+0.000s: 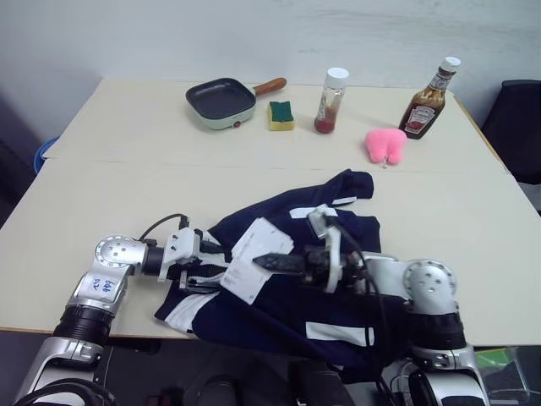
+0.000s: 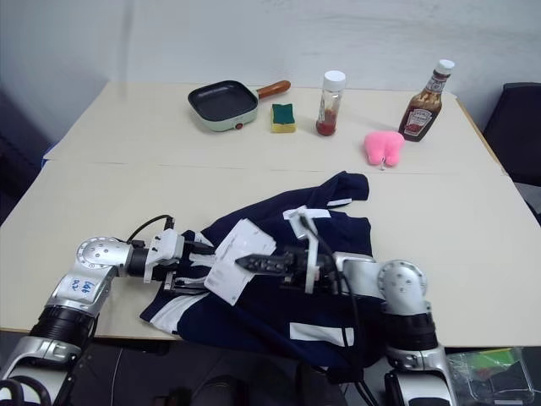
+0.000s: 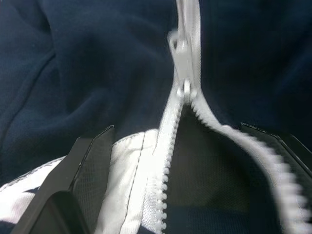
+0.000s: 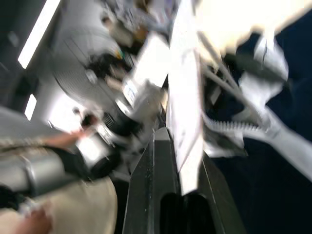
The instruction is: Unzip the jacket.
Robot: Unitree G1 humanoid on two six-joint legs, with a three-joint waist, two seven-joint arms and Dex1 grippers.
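Navy jacket (image 1: 296, 296) | zipper (image 3: 184, 90) part-open | hang tag (image 1: 254, 258) partly behind right claw (image 1: 262, 261) tip

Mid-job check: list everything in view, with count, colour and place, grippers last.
jacket: one, navy with white stripes, near table edge, partly overhanging
zipper: one, white, partly open
hang tag: one, white, on the jacket
table: one, beige
frying pan: one, dark with pale green body, far side
sponge: one, yellow and green, beside pan
jar: one, clear, white lid, red contents
sauce bottle: one, brown, white cap
pink soft item: one
left gripper: open, at the jacket's collar end
right gripper: shut on hang tag
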